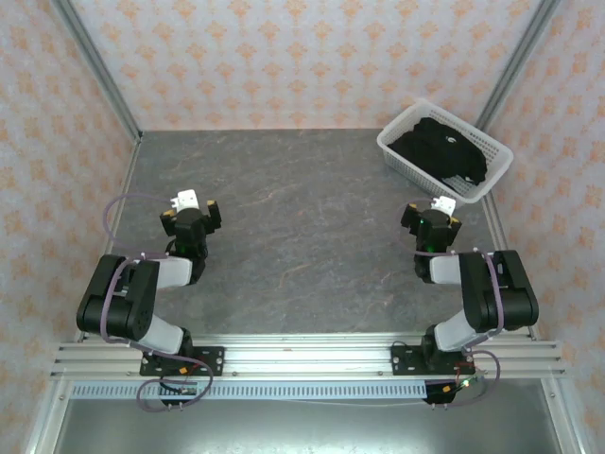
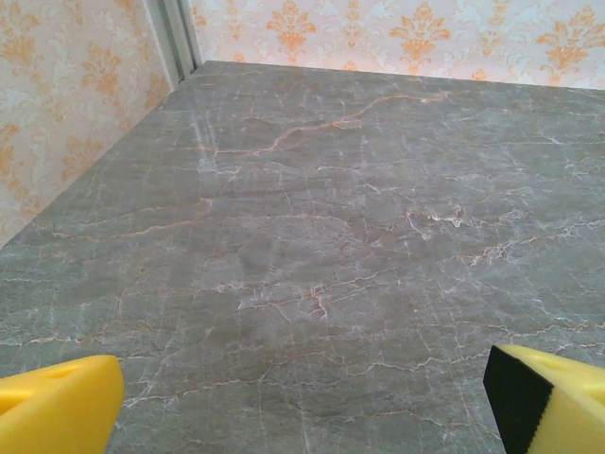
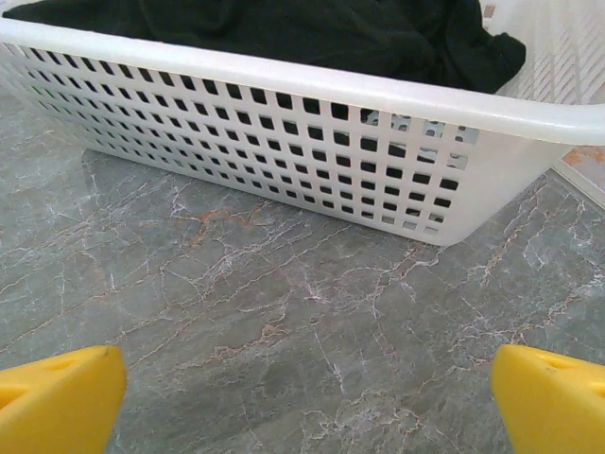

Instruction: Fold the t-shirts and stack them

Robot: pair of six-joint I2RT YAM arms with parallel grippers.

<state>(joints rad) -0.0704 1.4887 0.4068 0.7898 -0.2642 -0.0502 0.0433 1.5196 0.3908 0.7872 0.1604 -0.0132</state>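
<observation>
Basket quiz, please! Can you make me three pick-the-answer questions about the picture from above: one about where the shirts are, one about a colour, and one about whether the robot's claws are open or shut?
1. Where are the black t-shirts?
A. piled in the basket
B. on the floor
C. folded in a neat stack

2. What colour is the basket?
A. blue
B. white
C. red

3. How are the left gripper and the right gripper?
A. both shut on a shirt
B. one open, one shut
C. both open, holding nothing

Answers:
1. A, because the dark fabric lies bunched inside the basket at the far right corner.
2. B, because its rim and its walls full of holes are white.
3. C, because each wrist view shows the yellow fingers wide apart with nothing between them.
</observation>
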